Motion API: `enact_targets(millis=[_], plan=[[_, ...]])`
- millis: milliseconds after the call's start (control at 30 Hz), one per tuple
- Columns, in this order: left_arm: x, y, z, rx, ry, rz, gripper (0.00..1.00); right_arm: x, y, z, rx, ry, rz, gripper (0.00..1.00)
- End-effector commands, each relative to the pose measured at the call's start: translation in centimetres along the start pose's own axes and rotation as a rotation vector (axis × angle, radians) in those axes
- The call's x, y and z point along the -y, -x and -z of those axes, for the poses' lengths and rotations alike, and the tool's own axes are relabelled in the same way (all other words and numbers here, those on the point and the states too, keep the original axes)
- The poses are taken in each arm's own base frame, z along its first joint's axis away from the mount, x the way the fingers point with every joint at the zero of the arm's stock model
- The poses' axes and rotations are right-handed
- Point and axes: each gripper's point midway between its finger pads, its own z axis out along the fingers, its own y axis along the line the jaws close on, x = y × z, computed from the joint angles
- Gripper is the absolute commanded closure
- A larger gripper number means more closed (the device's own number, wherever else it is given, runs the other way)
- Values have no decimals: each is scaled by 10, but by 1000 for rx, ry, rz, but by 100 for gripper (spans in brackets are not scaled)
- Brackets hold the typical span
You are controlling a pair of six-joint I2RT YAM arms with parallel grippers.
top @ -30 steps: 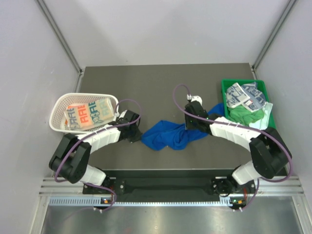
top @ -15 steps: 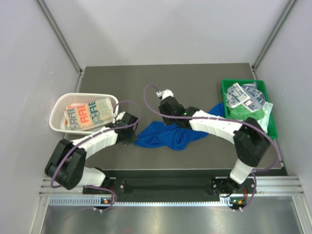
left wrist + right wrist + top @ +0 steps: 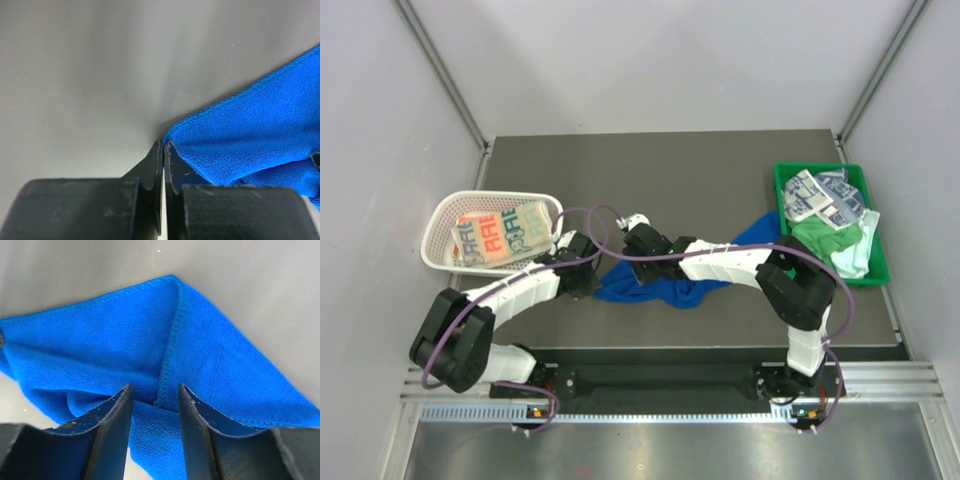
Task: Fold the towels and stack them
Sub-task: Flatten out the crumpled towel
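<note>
A royal blue towel (image 3: pixel 665 285) lies crumpled at the table's front centre, with a tail reaching toward the green tray. My left gripper (image 3: pixel 593 284) is at its left end, and its jaws (image 3: pixel 163 146) are shut on the towel's corner (image 3: pixel 172 136) at their very tips. My right gripper (image 3: pixel 638 262) hovers over the towel's left part. In the right wrist view it is open (image 3: pixel 155 390), with a hemmed fold of the blue towel (image 3: pixel 170 350) between the fingers.
A white mesh basket (image 3: pixel 438 215) at the left holds an orange-teal print towel (image 3: pixel 500 232). A green tray (image 3: pixel 781 178) at the right holds blue-grey print towels (image 3: pixel 820 195), a bright green towel (image 3: pixel 825 235) and a pale mint one (image 3: pixel 857 255).
My right gripper has swung left from above the blue towel's middle to above its left part. The towel's left end has shifted a little left. My left gripper has stayed at the towel's left corner.
</note>
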Motion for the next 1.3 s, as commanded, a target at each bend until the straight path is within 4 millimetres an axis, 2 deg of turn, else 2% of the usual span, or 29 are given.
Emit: enact_targets(millis=[0, 133, 267, 400, 533, 667, 700, 767, 867, 1100, 1267], plan=[[-2, 3, 5, 23, -5, 3, 100, -3, 8, -4, 37, -33, -54, 58], [-2, 3, 6, 26, -9, 8, 100, 10, -2, -9, 23, -101, -62, 60], [-1, 4, 8, 28, -11, 9, 100, 24, -4, -12, 17, -144, -72, 69], [0, 7, 10, 33, -15, 9, 100, 37, 6, -9, 40, -156, -97, 88], [1, 7, 10, 35, -17, 5, 100, 46, 20, -5, 66, -140, -128, 93], [1, 7, 10, 32, -18, 1, 100, 42, 29, -2, 80, -104, -130, 84], [1, 7, 10, 30, -18, 1, 100, 39, 29, -1, 80, -90, -133, 78], [2, 8, 10, 32, -21, 2, 100, 33, 27, -2, 79, -63, -137, 67], [3, 7, 10, 32, -24, -1, 100, 27, 23, -4, 75, -49, -135, 61], [4, 7, 8, 27, -24, -5, 100, 14, 12, -5, 61, -23, -121, 58], [5, 8, 8, 27, -30, -2, 100, 9, 4, -6, 43, -34, -101, 51]])
